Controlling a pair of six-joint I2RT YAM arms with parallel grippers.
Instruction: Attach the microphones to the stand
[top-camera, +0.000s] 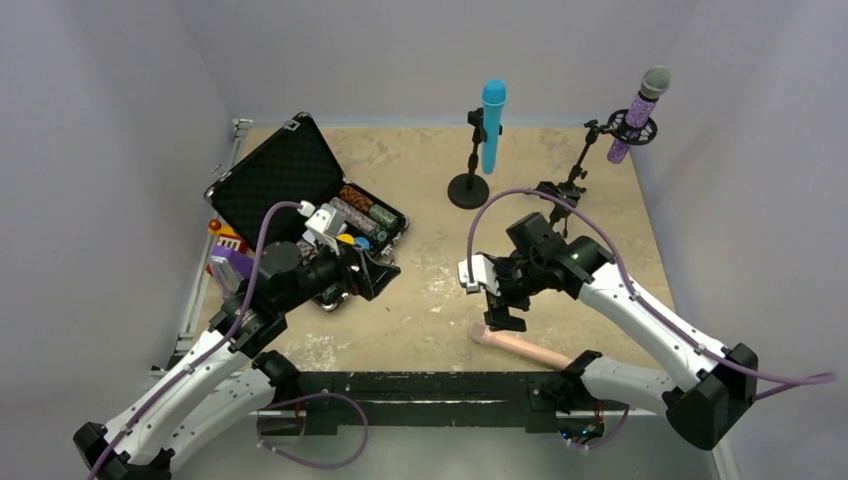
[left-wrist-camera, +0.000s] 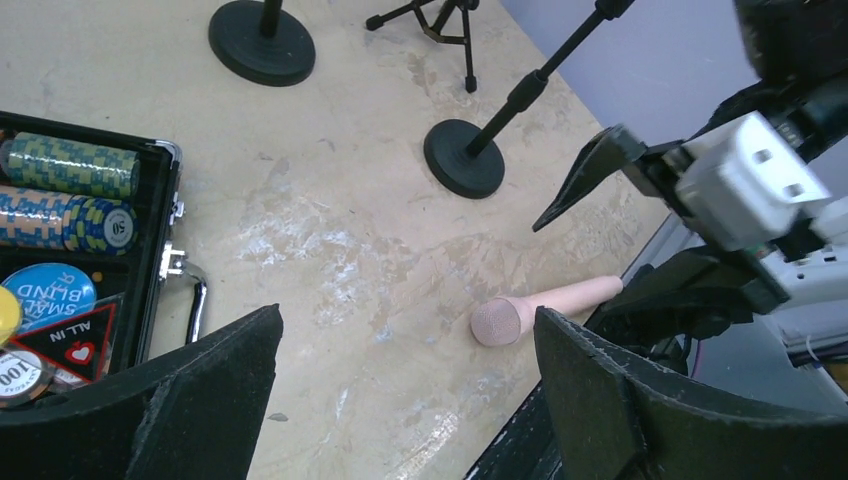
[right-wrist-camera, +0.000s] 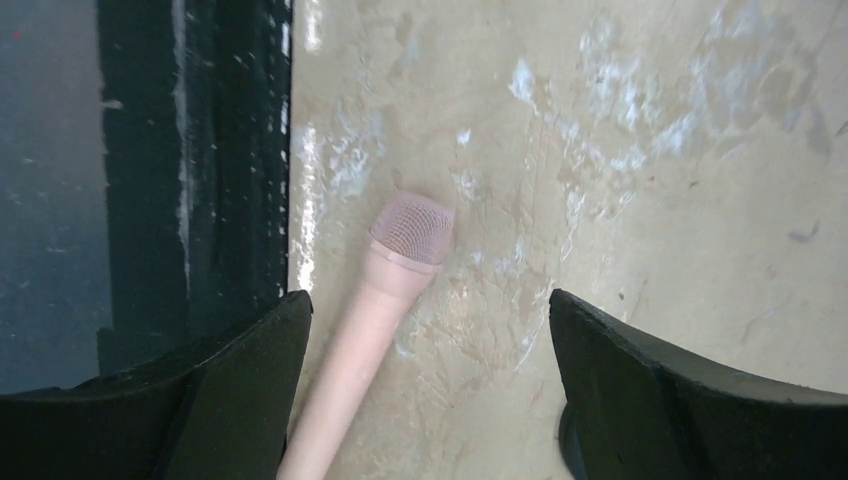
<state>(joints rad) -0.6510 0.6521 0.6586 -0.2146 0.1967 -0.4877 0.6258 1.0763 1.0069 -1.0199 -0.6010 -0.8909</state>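
Note:
The peach-pink microphone (top-camera: 525, 345) lies flat on the table near the front edge, head to the left. My right gripper (top-camera: 498, 318) hovers just above its head, open; in the right wrist view (right-wrist-camera: 430, 385) the microphone (right-wrist-camera: 365, 320) lies between the fingers, close to the left finger (right-wrist-camera: 220, 390). The bright-blue microphone (top-camera: 493, 125) stands in a round-base stand (top-camera: 468, 190). The glittery purple microphone (top-camera: 638, 112) sits in the clip of a stand (top-camera: 578, 165) at the back right. My left gripper (top-camera: 385, 270) is open and empty; its view (left-wrist-camera: 405, 390) shows the pink microphone (left-wrist-camera: 545, 305).
An open black case (top-camera: 290, 180) with poker chips lies at the left, under my left gripper. Coloured toys (top-camera: 228, 258) sit beside it. A black rail (top-camera: 420, 385) runs along the front edge. In the left wrist view another round-base stand (left-wrist-camera: 463, 158) stands behind the right arm.

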